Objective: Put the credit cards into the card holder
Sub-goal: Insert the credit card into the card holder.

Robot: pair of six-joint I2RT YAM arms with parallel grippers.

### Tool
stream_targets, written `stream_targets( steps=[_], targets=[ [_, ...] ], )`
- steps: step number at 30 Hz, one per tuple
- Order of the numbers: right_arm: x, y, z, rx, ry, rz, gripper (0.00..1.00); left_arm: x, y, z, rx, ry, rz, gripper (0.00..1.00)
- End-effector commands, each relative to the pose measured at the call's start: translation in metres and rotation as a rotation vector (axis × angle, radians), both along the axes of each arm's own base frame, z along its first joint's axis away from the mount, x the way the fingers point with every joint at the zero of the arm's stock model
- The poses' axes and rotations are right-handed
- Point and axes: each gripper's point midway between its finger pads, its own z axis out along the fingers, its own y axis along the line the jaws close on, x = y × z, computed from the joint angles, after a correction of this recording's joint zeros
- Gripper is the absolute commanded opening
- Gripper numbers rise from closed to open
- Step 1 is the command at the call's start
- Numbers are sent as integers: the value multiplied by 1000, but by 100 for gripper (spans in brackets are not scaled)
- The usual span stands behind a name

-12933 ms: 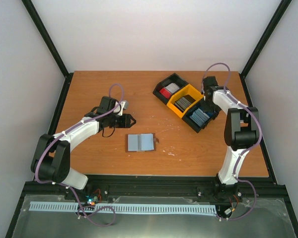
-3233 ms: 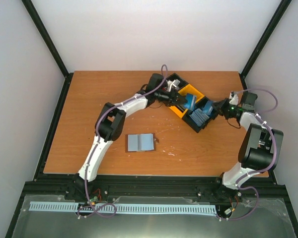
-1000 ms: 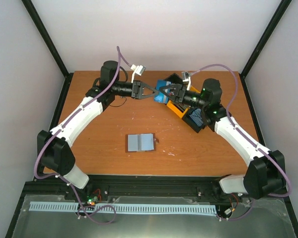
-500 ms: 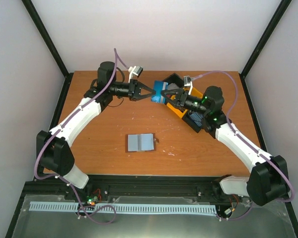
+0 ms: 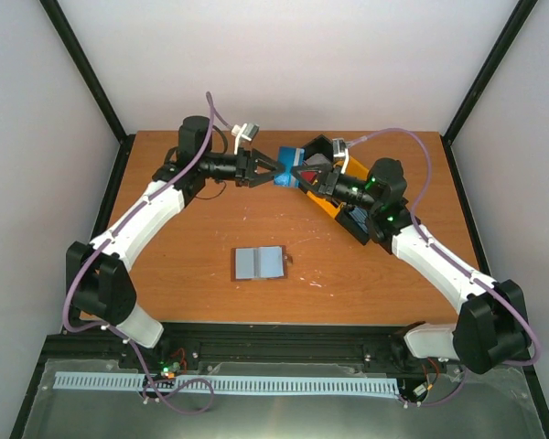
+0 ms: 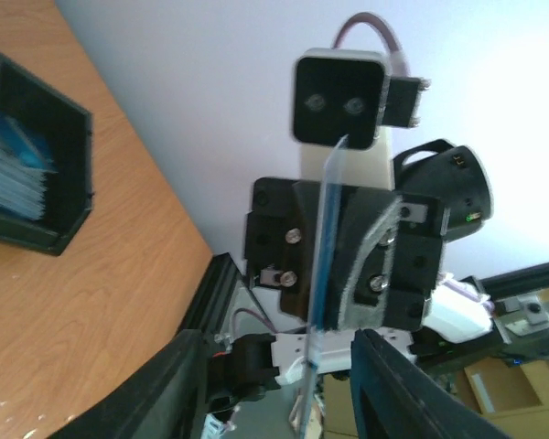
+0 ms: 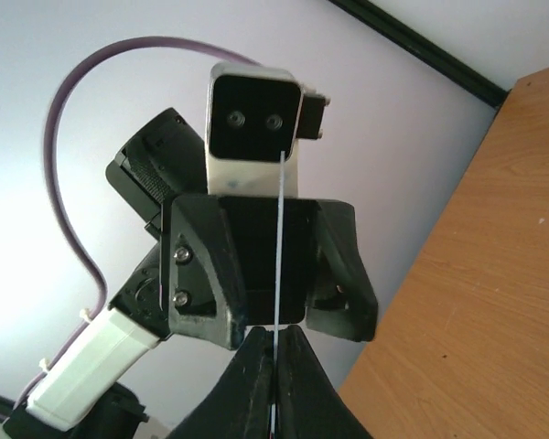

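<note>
Mid-air handover, upper centre of top view. Right gripper [image 5: 299, 177] pinches blue card [image 5: 285, 178]. Left gripper [image 5: 274, 173] spread wide, straddling it. Wallet [image 5: 259, 262] lies open, lower centre. Risk: card drops if right lets go before left clamps.

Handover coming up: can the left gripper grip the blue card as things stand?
Probably yes: the left gripper is open astride the blue card, whose other end the right gripper pinches; nothing lies between.
</note>
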Motion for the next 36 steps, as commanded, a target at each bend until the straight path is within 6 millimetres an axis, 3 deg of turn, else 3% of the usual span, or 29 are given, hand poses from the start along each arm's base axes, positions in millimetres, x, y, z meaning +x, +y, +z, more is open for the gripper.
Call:
stream_targets(
  steps=[1, 5, 9, 13, 19, 21, 25, 30, 36],
  targets=[
    [4, -4, -7, -37, -12, -61, 3, 11, 20, -15, 81, -10, 129, 54],
    [5, -10, -42, -120, 40, -106, 3, 20, 39, -44, 190, -16, 255, 77],
    [3, -13, -92, -247, 117, -114, 3, 28, 65, -88, 369, -1, 422, 98],
    [-3, -9, -130, -351, 169, -91, 3, 28, 98, -128, 519, 12, 591, 100],
    [-13, 11, -179, -437, 247, -48, 3, 5, 128, -202, 682, 168, 674, 100],
    [-17, 21, -193, -454, 265, -21, 3, -8, 134, -229, 724, 234, 674, 98],
    [-23, 41, -221, -484, 294, 39, 3, -27, 140, -264, 778, 315, 656, 85],
    [-31, 54, -255, -493, 342, 82, 3, -39, 141, -292, 824, 379, 605, 66],
    [-40, 63, -281, -486, 389, 98, 3, -51, 137, -315, 828, 449, 556, 51]
  ],
)
